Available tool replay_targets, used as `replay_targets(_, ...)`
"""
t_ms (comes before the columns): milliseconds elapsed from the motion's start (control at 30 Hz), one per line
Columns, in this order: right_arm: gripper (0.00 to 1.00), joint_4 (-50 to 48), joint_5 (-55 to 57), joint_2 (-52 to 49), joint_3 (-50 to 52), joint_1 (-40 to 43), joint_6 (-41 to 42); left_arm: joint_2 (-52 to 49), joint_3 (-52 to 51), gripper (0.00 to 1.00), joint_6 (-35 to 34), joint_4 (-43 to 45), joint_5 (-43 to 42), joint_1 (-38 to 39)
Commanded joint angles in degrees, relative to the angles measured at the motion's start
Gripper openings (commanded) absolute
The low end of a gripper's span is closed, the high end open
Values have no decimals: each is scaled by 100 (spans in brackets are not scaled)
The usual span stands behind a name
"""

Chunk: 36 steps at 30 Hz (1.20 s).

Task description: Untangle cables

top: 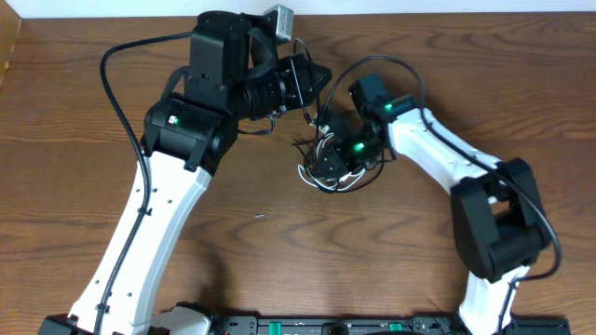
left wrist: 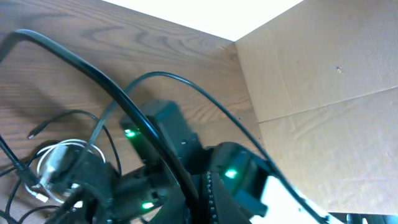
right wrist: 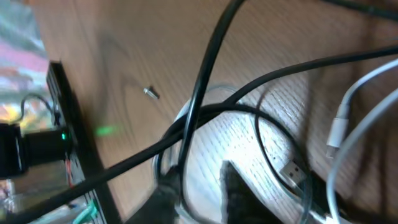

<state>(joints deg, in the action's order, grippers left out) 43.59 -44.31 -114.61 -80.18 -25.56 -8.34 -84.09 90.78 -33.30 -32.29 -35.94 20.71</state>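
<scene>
wood table (top: 279,242) under cables (top: 310,177); left pincer (top: 323,78) clenched, right pincer (top: 326,163) stooped over them, state unclear.

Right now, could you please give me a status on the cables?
Left gripper shut, beside the cables. Right gripper low over them, jaws unclear. White and black intertwined.

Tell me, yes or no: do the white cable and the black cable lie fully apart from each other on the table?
No: the overhead view shows the cables looped over one another in a single tangled heap on the table.
</scene>
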Motion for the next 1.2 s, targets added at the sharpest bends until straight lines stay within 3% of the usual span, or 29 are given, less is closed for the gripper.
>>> replay_targets(0,2,-61,-111,-299,4,-83,216,105,81,7,-63,46,-94,-20)
replay_targets(300,1,-81,-103,-326,4,-33,560,101,63,7,68,-282,-50,-225)
replay_targets(500,1,-87,-26,-326,4,-20,688,46,-63,8,754,-1176,-42,-431)
replay_targets(767,1,-151,431,-323,4,138,1386,-367,-170,47,1495,-2420,643,-426)
replay_targets(833,1,-205,431,-280,-2,278,1508,-557,-170,65,1738,-2594,713,-426)
replay_targets(900,1,-201,431,-109,-2,444,1558,-715,-170,73,1908,-2693,815,-431)
replay_targets(1167,4,-114,433,1075,-2,1097,1547,-883,-175,75,2085,-2949,1224,-431)
